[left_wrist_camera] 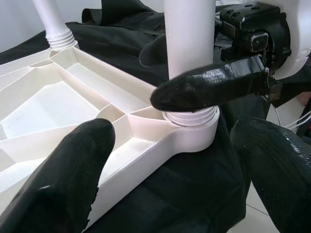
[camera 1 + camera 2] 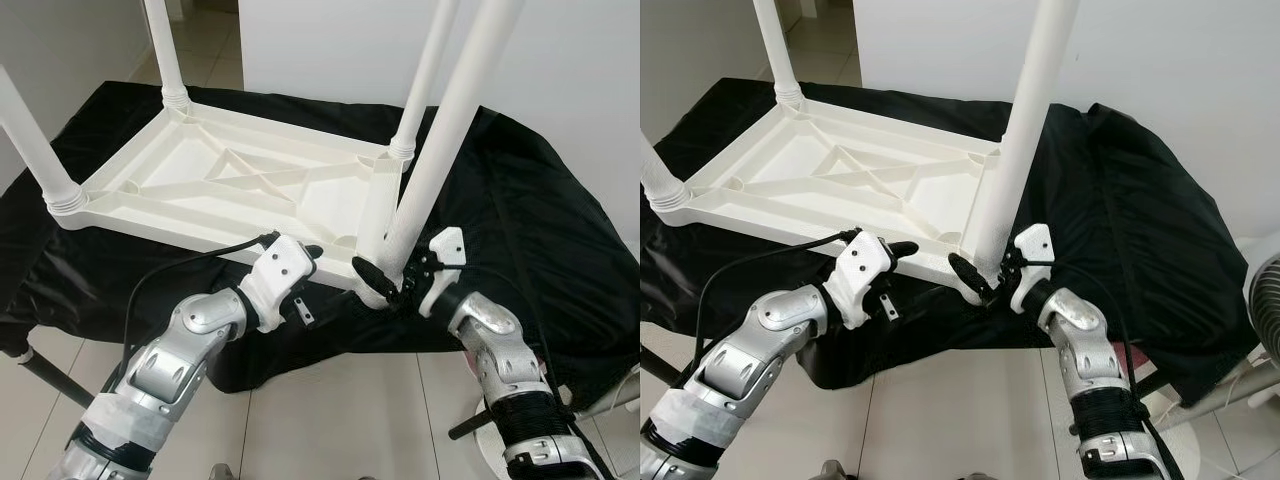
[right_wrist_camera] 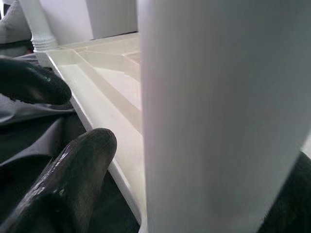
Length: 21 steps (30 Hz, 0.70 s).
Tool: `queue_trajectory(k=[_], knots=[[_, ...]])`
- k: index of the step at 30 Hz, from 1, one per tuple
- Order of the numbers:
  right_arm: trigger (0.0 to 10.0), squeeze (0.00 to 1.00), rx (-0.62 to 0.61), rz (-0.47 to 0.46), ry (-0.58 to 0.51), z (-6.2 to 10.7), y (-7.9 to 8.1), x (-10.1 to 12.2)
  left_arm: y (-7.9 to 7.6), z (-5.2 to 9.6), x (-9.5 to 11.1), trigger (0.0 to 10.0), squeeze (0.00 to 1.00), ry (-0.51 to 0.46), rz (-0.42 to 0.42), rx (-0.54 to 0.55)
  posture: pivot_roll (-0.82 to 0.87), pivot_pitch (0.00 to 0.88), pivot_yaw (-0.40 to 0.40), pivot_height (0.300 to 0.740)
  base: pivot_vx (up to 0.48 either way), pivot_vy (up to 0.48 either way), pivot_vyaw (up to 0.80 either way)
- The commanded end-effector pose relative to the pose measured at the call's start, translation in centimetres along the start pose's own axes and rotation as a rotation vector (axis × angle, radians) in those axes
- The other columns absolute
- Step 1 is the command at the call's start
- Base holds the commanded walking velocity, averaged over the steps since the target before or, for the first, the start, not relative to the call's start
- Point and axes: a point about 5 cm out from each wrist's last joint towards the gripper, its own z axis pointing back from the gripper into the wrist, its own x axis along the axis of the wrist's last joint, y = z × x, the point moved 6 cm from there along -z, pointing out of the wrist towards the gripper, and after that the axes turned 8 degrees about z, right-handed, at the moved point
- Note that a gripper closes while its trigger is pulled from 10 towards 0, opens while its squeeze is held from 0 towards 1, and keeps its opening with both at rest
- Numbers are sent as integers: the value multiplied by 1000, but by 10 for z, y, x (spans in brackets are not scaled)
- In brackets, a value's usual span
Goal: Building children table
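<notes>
A white plastic table top (image 2: 230, 180) lies upside down on a black cloth (image 2: 520, 220). Three white legs stand screwed into its corners: far left (image 2: 165, 50), near left (image 2: 35, 140) and far right (image 2: 425, 80). A further leg (image 2: 440, 150) stands in the near right corner socket (image 1: 192, 131), slightly tilted, its threaded end (image 1: 189, 116) showing at the socket rim. My right gripper (image 2: 388, 282) is open around the base of this leg, one finger (image 1: 209, 85) across its front. My left gripper (image 2: 305, 258) is open just left of that corner, at the table's near edge, holding nothing.
The cloth drapes over a low surface and hangs down to the tiled floor (image 2: 330, 420). A white wall (image 2: 560, 60) rises behind. A fan (image 2: 1265, 290) stands at the right. A dark leg slants down from under the cloth at the left.
</notes>
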Motion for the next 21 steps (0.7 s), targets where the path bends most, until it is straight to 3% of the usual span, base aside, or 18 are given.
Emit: queue_trajectory(k=[1,2,4,5,6,17,18,20,21], knots=[[10000,0,11,-1,8,1,0,-3,-6,-1,1,10000,0,3,-16,-38,11,29,-47,740,0,0,0],[9529,0,21,-5,13,0,1,-6,-6,-1,0,10000,0,3,-17,-37,18,29,-54,740,0,0,0],[9529,0,21,-5,13,0,1,-6,-6,-1,0,10000,0,3,-17,-37,18,29,-54,740,0,0,0],[3804,0,36,-17,14,0,3,-8,-7,-1,0,10000,0,2,-16,-35,19,29,-56,740,0,0,0],[0,0,44,-18,18,-1,3,-11,-8,-1,0,10000,0,1,-15,-33,18,29,-60,740,0,0,0],[0,0,27,-5,30,-5,-1,-16,-7,-2,0,10000,0,-3,-14,-26,22,26,-65,740,0,0,0],[3333,0,24,-3,38,-5,0,-17,-6,-1,0,10000,0,-2,-17,-22,23,26,-66,740,0,0,0],[3333,0,24,-3,38,-5,0,-17,-6,-1,0,10000,0,-2,-17,-22,23,26,-66,740,0,0,0],[10000,0,17,-6,48,-6,1,-19,-5,-1,0,10000,0,0,-21,-18,24,28,-65,740,0,0,0]])
